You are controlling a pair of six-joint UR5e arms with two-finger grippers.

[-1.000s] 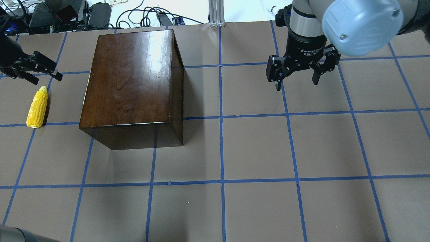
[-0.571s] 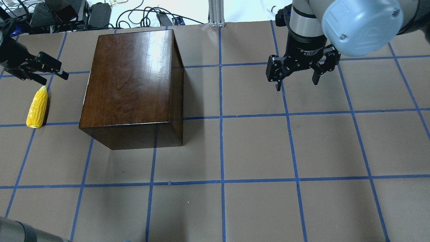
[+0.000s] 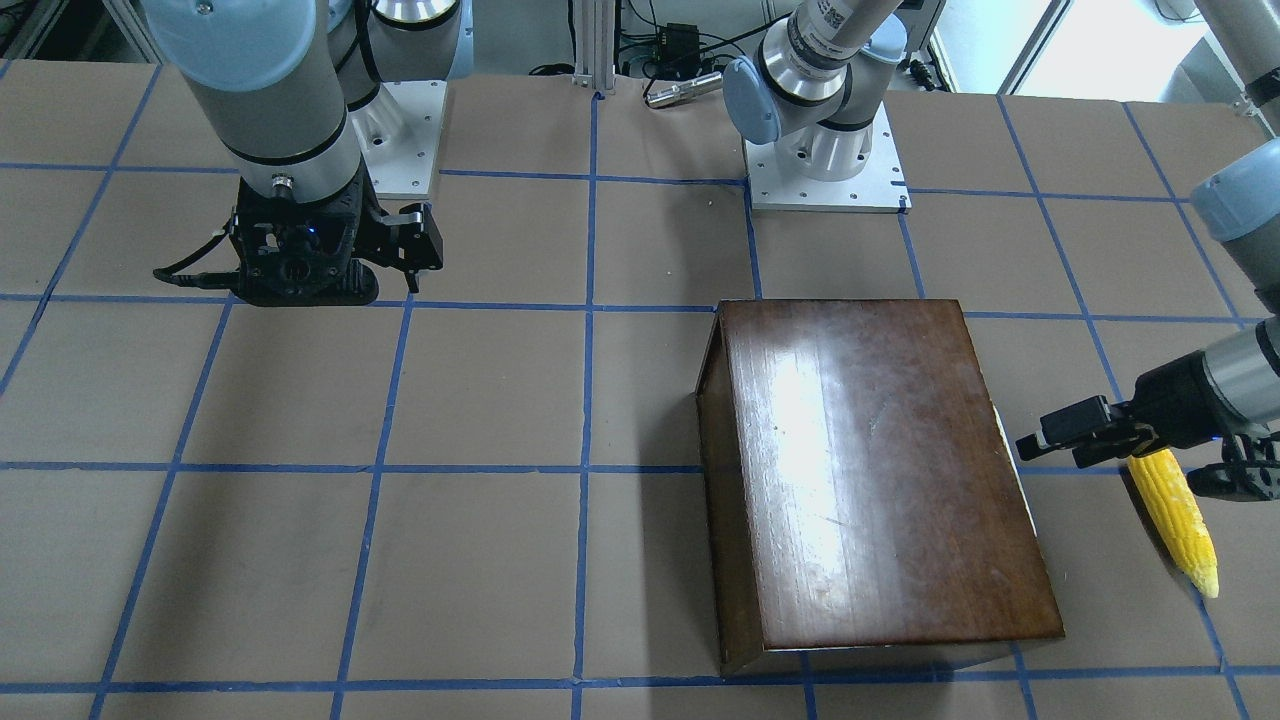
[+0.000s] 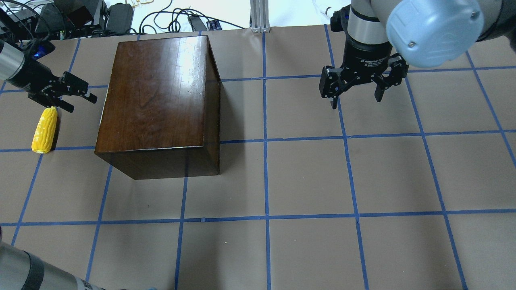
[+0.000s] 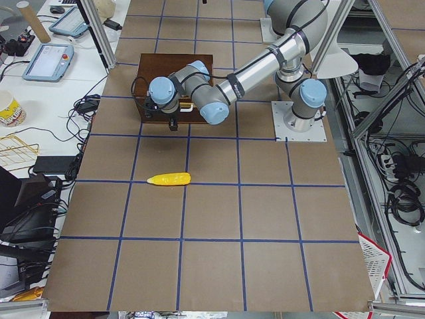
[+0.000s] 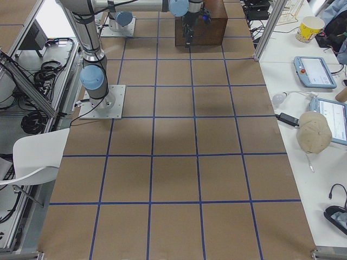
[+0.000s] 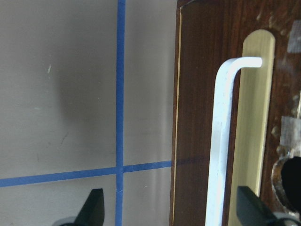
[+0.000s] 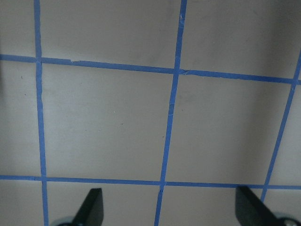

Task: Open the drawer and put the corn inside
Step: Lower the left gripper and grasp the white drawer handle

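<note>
The glossy dark wooden box [image 4: 157,100] stands left of centre on the table. Its drawer is shut. In the left wrist view the dark-brown drawer front [image 7: 197,117] faces the camera, with a silver bar handle [image 7: 220,141] over a brass plate. The yellow corn [image 4: 44,129] lies on the table left of the box, and it also shows in the front view [image 3: 1175,515]. My left gripper [image 4: 77,100] is open and empty, over the corn's far tip and a short way from the drawer front. My right gripper [image 4: 356,101] is open and empty, above the table far to the right.
Cables and electronics [image 4: 80,16] lie beyond the table's far edge, with an aluminium post [image 4: 258,16] at its middle. Both arm bases [image 3: 825,150] stand on the robot's side. Blue tape lines grid the brown table [image 4: 306,181].
My left gripper has moved right, toward the box's drawer side, and now covers the corn's far tip. The right arm, the corn and the box have not moved.
</note>
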